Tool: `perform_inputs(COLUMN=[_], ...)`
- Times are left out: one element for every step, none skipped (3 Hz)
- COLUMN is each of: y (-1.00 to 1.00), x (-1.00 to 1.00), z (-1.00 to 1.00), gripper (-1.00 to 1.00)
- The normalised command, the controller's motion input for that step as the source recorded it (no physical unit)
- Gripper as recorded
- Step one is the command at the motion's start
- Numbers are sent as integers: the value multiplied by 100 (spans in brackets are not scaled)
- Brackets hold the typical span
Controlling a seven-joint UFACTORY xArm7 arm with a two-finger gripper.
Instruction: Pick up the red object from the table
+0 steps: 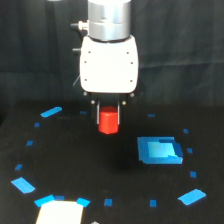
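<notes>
Nearest, at the bottom edge w/ blue tape marks either side, sits a pale white patch [59, 212] on the black tabletop [75, 165]; a bright blue rectangle [159, 150] lies farther back to the exterior view's right, more tape bits scattered around. Behind that, approx. centre, the red object [108, 121] is pinched between the thin fingers of the claw [108, 113], closed narrow on its sides; can't tell if it's touching the tabletop or just clear of it. Above, the white claw body and silver wrist of the arm [109, 20] hang vertical vs. a dark curtain [35, 50] at the far back.
</notes>
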Motion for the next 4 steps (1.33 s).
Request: perform_inputs(y=[4,19,-100,-100], x=[34,33,-75,-51], z=[-96,-61,90,100], gripper=[-100,-97,-99,-100])
